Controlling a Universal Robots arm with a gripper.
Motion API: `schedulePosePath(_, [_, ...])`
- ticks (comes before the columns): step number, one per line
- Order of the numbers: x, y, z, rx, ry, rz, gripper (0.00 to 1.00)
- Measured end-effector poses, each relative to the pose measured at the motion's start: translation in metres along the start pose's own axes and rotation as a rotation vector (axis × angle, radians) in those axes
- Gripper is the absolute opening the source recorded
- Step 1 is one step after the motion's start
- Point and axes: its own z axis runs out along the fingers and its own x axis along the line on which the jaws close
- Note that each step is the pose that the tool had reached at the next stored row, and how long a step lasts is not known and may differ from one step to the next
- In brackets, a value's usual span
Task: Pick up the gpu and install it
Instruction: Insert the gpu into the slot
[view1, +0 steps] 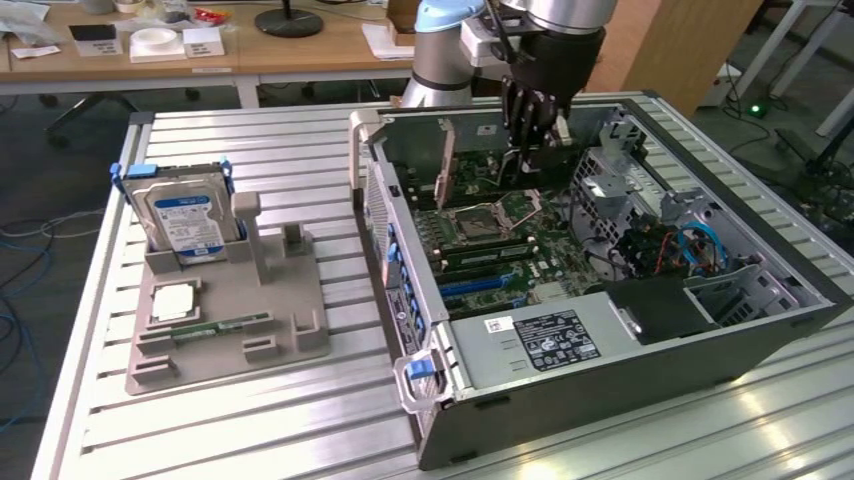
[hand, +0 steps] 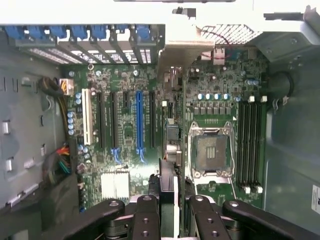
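Gripper (hand: 171, 189) fingers are drawn in to a narrow gap and pinch the gpu (hand: 168, 171), which stands edge-on between them as a thin dark card. The pick-up part of the job therefore looks done. The install part is not.

Nearest in the exterior view, on that view's left, the grey holder (view1: 227, 310) lies on the slatted table (view1: 267, 420). A small green memory stick (view1: 220, 326) stands on its long edge in it, and the hard drive (view1: 187, 215) stands upright at its far end. Neither is touched.

To the exterior view's right, the open computer case (view1: 747, 330) lies on its side, its near end covered by a grey box with a label.

Further in, the motherboard (hand: 125, 90) is exposed, with the processor socket (hand: 212, 155) and the row of long slots, among them the blue slot (hand: 139, 125).

At the far end of the case the arm reaches down from above and holds the card over the board. The card runs parallel to the slots and sits between the slot row and the socket. I judge it to be clear of the board. Which slot it is meant for cannot be told.
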Motion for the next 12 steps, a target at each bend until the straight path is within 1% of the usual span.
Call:
schedulePosePath(4, [0.000, 0.0016, 0.0071, 0.0006, 0.0008, 0.018, 0.27])
schedulePosePath(7, [0.001, 0.0028, 0.0121, 0.0009, 0.0029, 0.038, 0.27])
schedulePosePath(9, [0.005, 0.0028, 0.0130, 0.0010, 0.0033, 0.045, 0.27])
schedulePosePath(12, [0.015, 0.0024, 0.0154, 0.0011, 0.0032, 0.045, 0.27])
